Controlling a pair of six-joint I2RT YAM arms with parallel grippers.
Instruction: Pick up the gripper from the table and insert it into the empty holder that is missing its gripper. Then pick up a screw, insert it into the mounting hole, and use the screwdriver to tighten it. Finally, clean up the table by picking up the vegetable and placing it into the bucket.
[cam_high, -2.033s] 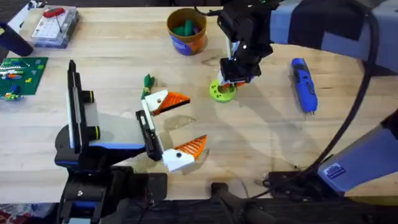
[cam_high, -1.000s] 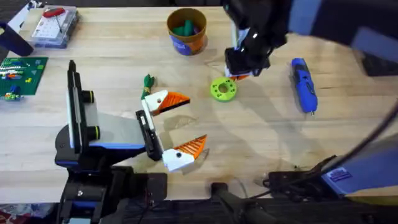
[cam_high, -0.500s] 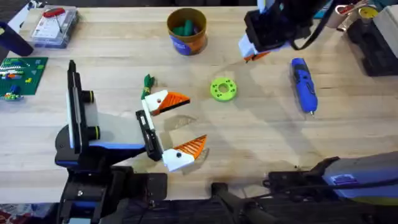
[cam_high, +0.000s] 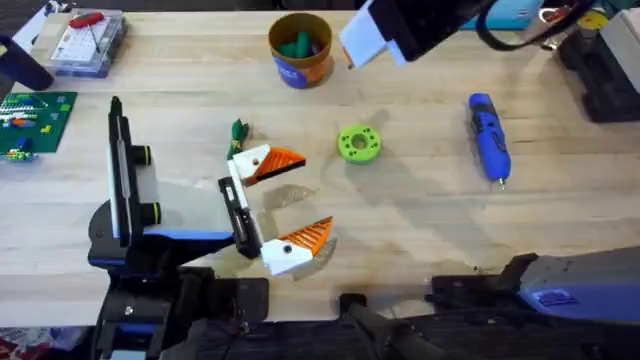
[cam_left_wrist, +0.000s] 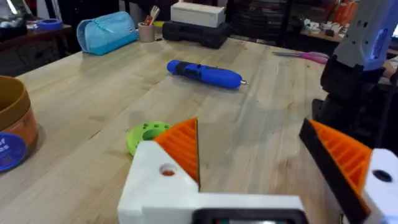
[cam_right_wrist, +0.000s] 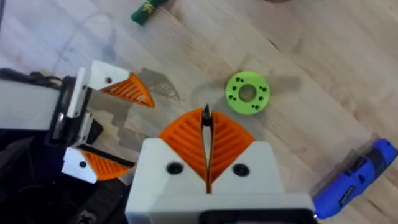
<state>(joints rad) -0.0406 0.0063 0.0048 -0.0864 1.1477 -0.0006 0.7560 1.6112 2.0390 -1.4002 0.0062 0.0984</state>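
Judging by the layout, the job looks mid-way at best, w/ screw step in hand and cleanup not begun.

Right gripper (cam_high: 372, 38) hangs high, beyond the lime-green holed disc (cam_high: 359, 143) on the bucket side. In its wrist view the orange pads (cam_right_wrist: 186, 140) are pressed together, w/ a small dark pin-like piece (cam_right_wrist: 205, 114) nipped at the tips. Prob. a screw, can't confirm. Disc sits directly past those tips there.

Left gripper (cam_high: 305, 197) hovers above the table, near the disc on its left-arm side. Its fingers (cam_left_wrist: 180, 146) are spread wide, nothing between them.

Screwdriver (cam_high: 488, 135) lies flat on the table, well apart from the disc on the right-arm side, metal tip toward the bases; nobody's holding it, so tightening isn't done.

Vegetable (cam_high: 238, 131) lies on the table, left of the disc, just beside the left gripper's far finger. Not in the bucket yet.

Bucket (cam_high: 300, 50) stands upright beyond the disc, to its left, w/ teal pieces (cam_high: 295, 45) inside.

Gripper-into-holder step: can't tell if done.

Left to do, I'd say: seat screw, drive it, bin the vegetable.
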